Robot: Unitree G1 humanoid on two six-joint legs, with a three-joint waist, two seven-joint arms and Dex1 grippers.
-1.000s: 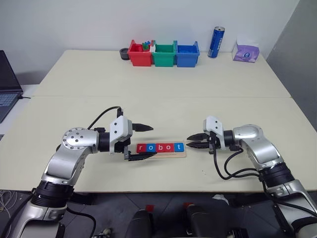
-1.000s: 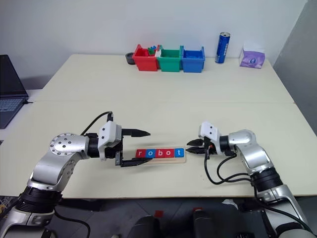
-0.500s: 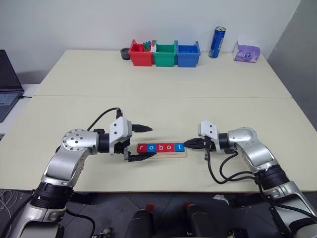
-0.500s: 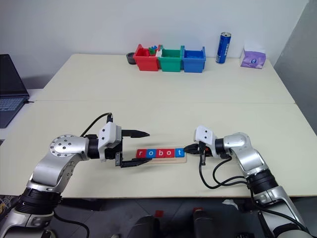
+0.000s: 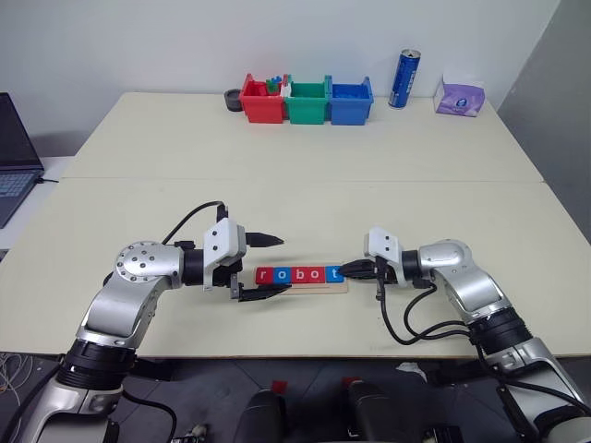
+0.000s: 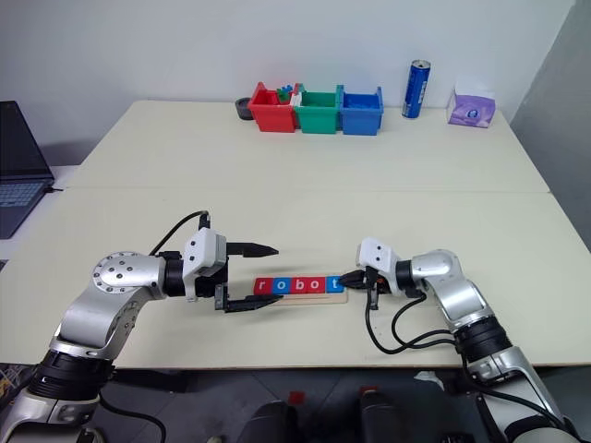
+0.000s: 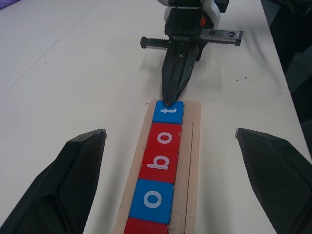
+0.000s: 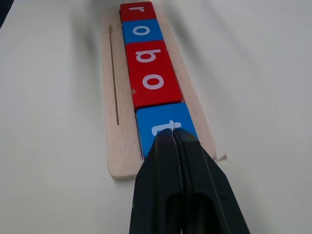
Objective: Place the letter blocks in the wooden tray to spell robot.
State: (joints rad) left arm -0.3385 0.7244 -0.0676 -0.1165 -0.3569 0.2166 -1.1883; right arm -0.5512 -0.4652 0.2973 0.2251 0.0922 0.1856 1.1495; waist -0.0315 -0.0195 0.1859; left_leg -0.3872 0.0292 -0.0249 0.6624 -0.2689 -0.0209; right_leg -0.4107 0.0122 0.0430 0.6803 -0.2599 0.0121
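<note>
Far back on the table point(image 5: 305, 157): red, green and blue bins point(image 5: 307, 100), a can point(image 5: 403, 78), a tissue pack point(image 5: 458, 98) — all well apart from the work; laptop point(image 5: 13, 152) at left edge. Near front, tray point(image 5: 300, 286) with blocks point(image 5: 299, 274) reading r-o-b-o-t. Left gripper point(image 5: 262, 266) spread wide at the "r" end, holding nothing. Right gripper point(image 5: 346, 270) pinched shut — tips touching the blue "t" block point(image 7: 168, 112).
</note>
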